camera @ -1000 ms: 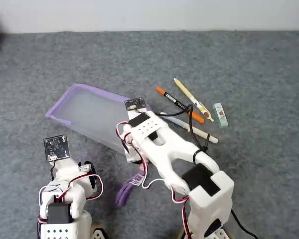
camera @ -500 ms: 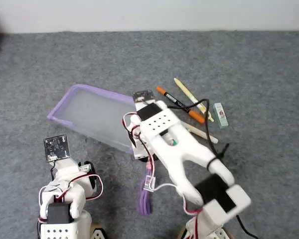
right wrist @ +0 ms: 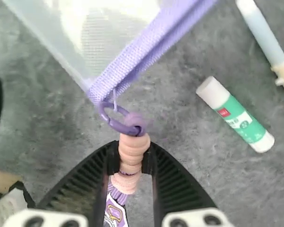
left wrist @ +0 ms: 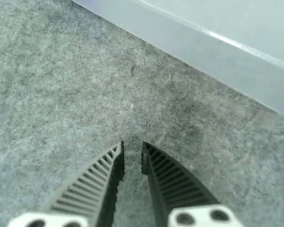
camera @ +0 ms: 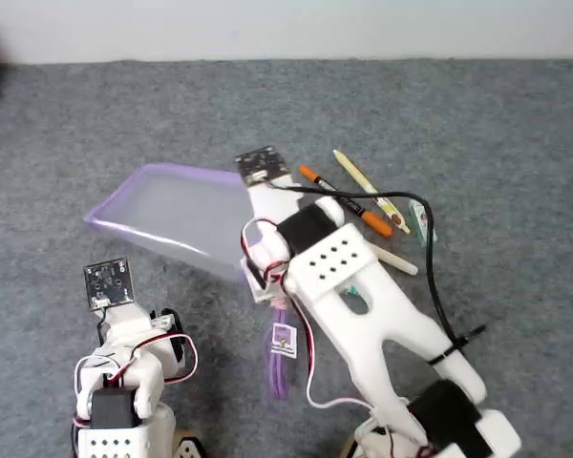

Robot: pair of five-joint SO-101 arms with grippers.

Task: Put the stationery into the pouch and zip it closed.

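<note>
The translucent pouch [camera: 172, 218] with purple edging lies on the grey carpet, left of centre. My right gripper [right wrist: 131, 147] is shut on the pink beaded strap [right wrist: 130, 158], which hangs from the purple ring [right wrist: 114, 118] at the pouch's zip corner [right wrist: 146, 52]. A glue stick [right wrist: 234, 115] and a pale blue pen [right wrist: 265, 33] lie just beyond. An orange pen [camera: 349, 202], a yellow pen [camera: 368, 189], a white pen [camera: 392, 258] and a small green item [camera: 421, 221] lie right of the pouch. My left gripper [left wrist: 132, 147] is slightly open and holds nothing, low over the carpet near the pouch's edge [left wrist: 217, 42].
The right arm [camera: 363, 305] stretches from the front edge over the middle, its black cable [camera: 430, 277] looping past the pens. A purple strap tail [camera: 279, 363] trails on the carpet beneath it. The left arm [camera: 124, 372] sits folded at the front left. A pale wall [camera: 286, 29] borders the far side.
The right arm has risen, its wrist board moving back over the pouch's right end. The purple strap tail swung to the right. The left arm stayed still.
</note>
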